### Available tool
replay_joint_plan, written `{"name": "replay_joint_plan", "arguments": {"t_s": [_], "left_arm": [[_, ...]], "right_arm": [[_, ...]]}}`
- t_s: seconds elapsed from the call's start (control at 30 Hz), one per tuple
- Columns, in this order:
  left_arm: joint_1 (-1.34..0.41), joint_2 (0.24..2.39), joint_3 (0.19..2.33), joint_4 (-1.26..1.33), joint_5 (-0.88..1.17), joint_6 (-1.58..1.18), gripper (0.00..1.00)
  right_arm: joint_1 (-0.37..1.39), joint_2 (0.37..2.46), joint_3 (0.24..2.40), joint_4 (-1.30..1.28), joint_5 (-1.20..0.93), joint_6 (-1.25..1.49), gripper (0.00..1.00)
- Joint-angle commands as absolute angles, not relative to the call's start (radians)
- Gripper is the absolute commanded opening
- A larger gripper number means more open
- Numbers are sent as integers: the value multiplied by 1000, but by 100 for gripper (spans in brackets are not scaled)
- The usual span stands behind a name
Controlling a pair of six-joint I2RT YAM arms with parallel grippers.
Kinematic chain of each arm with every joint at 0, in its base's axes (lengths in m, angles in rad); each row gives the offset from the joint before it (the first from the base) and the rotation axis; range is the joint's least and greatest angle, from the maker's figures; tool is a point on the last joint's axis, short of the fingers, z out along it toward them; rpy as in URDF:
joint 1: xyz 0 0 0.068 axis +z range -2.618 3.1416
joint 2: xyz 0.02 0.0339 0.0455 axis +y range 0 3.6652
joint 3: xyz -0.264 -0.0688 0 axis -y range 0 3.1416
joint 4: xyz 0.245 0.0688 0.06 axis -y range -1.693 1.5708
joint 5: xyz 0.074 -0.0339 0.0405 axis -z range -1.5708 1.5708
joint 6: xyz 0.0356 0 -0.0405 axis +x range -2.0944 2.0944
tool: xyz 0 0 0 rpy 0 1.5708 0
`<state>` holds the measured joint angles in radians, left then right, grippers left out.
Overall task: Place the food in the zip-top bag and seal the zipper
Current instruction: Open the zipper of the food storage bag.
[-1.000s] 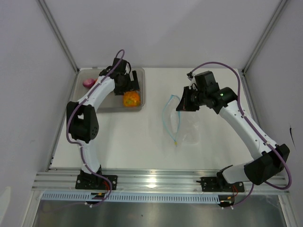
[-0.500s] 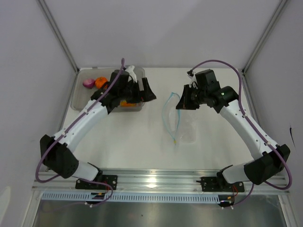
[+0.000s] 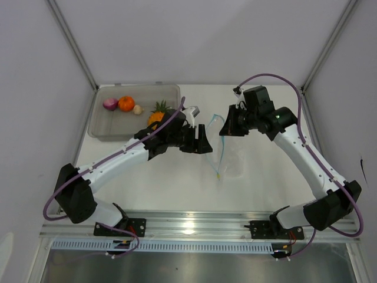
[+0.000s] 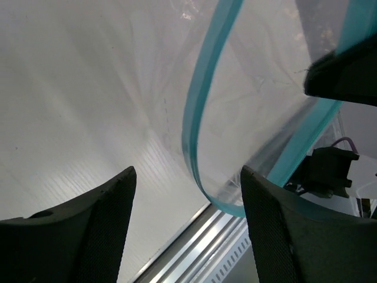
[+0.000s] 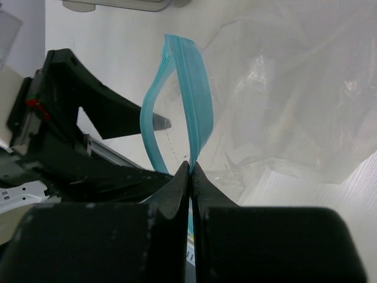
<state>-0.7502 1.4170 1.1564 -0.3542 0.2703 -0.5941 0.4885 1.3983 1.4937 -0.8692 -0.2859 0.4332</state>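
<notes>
Blue zipper (image 5: pixel 197 112) strip edges the mouth of the clear bag (image 3: pixel 232 159), which lies on the bench (image 3: pixel 177 183) right of centre with its mouth turned left. The right claw (image 5: pixel 190 170) is pinched tight on one lip of that strip at its far end and holds it up off the bench. The left claw (image 4: pixel 186 177) stands wide apart and grips nothing. The other lip curves through the gap between its fingers (image 4: pixel 100 206), seemingly touching neither. That free lip therefore lies just right of the left claw, running roughly far to near, and the left arm is the nearer one to take it. No food is bagged yet: onion (image 3: pixel 110 104), orange (image 3: pixel 126 103), bulb (image 3: pixel 138 109) and pineapple (image 3: pixel 156 115) sit in the grey tray (image 3: pixel 109 125) at far left, well apart from the bag.
</notes>
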Motion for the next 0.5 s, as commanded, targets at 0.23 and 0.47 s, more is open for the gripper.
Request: {"name": "replay_joint_plan", "arguments": {"t_s": [0.23, 0.47], "left_arm": [[-770, 1580, 1414, -471, 218, -523, 29], [-796, 1551, 1600, -620, 46, -505, 1]], "right_arm": [[486, 1393, 1549, -887, -264, 410, 0], [500, 1454, 1641, -1076, 128, 397, 0]]}}
